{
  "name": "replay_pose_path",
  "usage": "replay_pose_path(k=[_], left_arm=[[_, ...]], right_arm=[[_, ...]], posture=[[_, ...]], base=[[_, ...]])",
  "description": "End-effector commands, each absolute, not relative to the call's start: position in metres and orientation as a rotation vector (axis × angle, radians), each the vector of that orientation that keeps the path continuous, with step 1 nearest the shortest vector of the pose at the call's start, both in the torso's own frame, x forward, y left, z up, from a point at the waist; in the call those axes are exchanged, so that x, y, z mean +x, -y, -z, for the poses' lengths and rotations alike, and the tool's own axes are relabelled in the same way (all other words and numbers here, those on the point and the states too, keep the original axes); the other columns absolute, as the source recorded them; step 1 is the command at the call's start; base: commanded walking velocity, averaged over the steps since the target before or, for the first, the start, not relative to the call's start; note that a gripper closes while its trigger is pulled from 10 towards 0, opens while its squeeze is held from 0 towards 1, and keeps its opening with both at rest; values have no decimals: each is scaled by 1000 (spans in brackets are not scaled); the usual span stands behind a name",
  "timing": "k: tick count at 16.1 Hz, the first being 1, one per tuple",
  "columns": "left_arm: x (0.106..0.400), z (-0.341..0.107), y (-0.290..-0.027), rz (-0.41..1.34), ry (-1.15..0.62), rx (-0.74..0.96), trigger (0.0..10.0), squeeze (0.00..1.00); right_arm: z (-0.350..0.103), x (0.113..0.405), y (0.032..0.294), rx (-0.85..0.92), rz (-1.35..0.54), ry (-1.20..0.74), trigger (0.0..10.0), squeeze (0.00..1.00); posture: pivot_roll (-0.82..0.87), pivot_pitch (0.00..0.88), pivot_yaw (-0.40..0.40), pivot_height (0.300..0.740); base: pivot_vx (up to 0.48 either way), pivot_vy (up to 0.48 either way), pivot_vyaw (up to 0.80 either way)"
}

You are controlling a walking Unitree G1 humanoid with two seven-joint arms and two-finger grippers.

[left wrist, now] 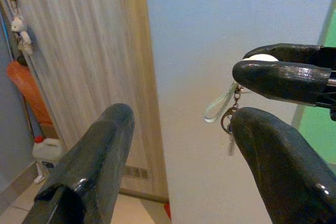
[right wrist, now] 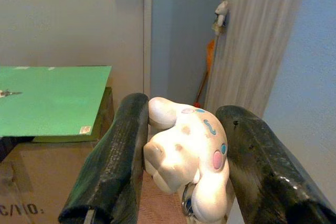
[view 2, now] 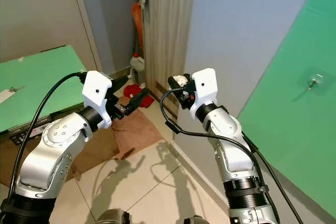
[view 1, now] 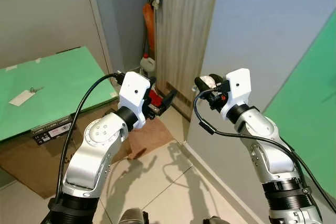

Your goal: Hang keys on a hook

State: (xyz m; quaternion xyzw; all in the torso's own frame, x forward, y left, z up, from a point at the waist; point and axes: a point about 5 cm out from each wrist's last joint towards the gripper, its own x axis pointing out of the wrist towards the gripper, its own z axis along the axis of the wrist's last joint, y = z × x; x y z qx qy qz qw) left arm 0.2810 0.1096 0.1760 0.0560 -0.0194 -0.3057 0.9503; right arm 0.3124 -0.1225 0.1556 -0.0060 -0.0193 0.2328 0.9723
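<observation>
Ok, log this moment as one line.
right hand: shut on white keychain toy | left hand: open, empty | hook: bare

Partial print "C/NO:" legible on the brown cardboard box (right wrist: 31, 182), lower left of right wrist view. Black label strip (view 1: 51, 128) on box edge: unreadable.

keys (left wrist: 229, 120) mostly hidden behind left claw (left wrist: 184, 171) finger, hook (view 2: 313, 82) too small to make out

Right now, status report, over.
Right gripper shut on white dog keychain. Left gripper open, idle. Hook on green wall panel, nothing between.
</observation>
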Motion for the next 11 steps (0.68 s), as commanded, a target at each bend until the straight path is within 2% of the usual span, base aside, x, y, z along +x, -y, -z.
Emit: replay_pose_path(k=[1,7,11], left_arm=[[279,-178,-107,634,44,112,10000,0],[278,-176,-105,653,37,121,10000,0],[277,-175,-104,678,22,132,10000,0]], right_arm=[[-160,311,123,4,-464,59,10000,0],[-164,311,122,40,-443,99,10000,0],[-175,313,125,48,-428,142,10000,0]], posture=[[49,0,-2,698],[49,0,6,739],[47,0,7,740]], base=[[0,0,0],[0,0,0],[0,0,0]])
